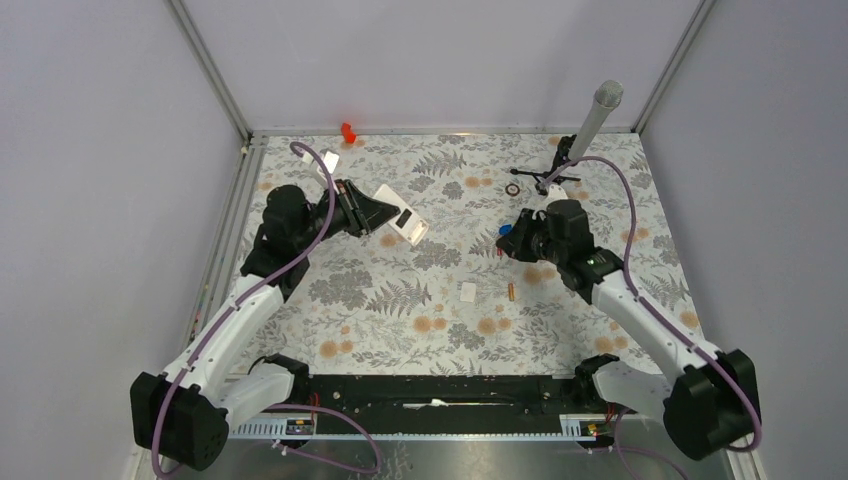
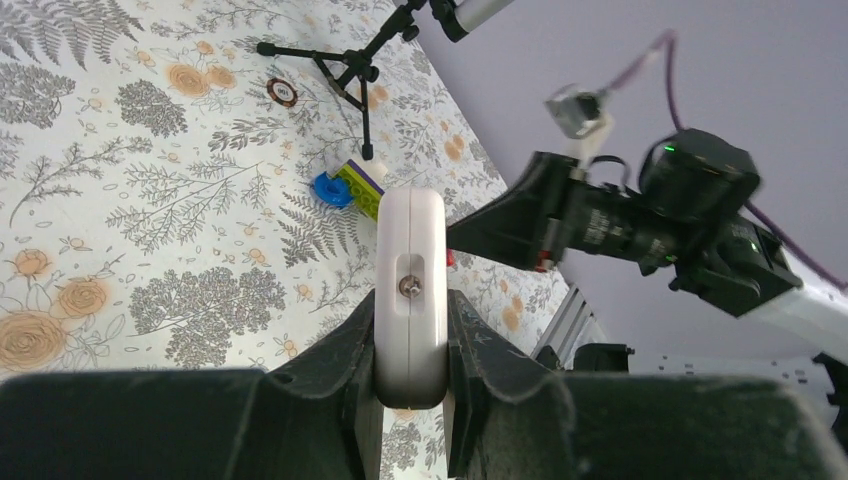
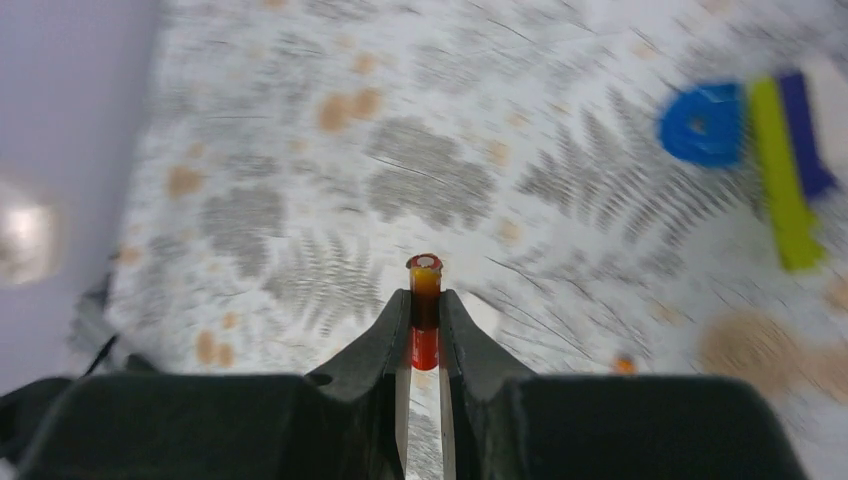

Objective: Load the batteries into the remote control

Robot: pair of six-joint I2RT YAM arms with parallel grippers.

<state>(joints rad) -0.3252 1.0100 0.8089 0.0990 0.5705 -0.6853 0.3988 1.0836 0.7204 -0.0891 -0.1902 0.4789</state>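
The left gripper [image 2: 412, 312] is closed on the remote [image 2: 410, 270], its two fingers pressed against the flat sides so the handset lies flat between them. A small screw sits in a recess on the narrow edge facing the wrist camera. From above, the remote sticks out of the fingers over the back left part of the table [image 1: 400, 320], with a dark rectangular patch on its upward face.

The right gripper [image 3: 424, 305] pinches one battery [image 3: 424, 290] – a thin orange cylinder held end-on, its tip poking out past the fingertips. This gripper hangs over the right half of the table, facing the left one with a clear gap between them.

The second battery [image 1: 510, 292] lies loose on the floral cloth near the middle, just beside a small white square cover [image 1: 468, 292]. A blue disc [image 2: 332, 188] and a yellow-green block [image 2: 362, 186] sit touching each other close under the right gripper.

Farther back stand a black tripod [image 2: 350, 62] carrying a grey microphone [image 1: 606, 98], with a brown ring [image 2: 282, 92] near its feet – and a small red object [image 1: 348, 132] rests at the back edge.
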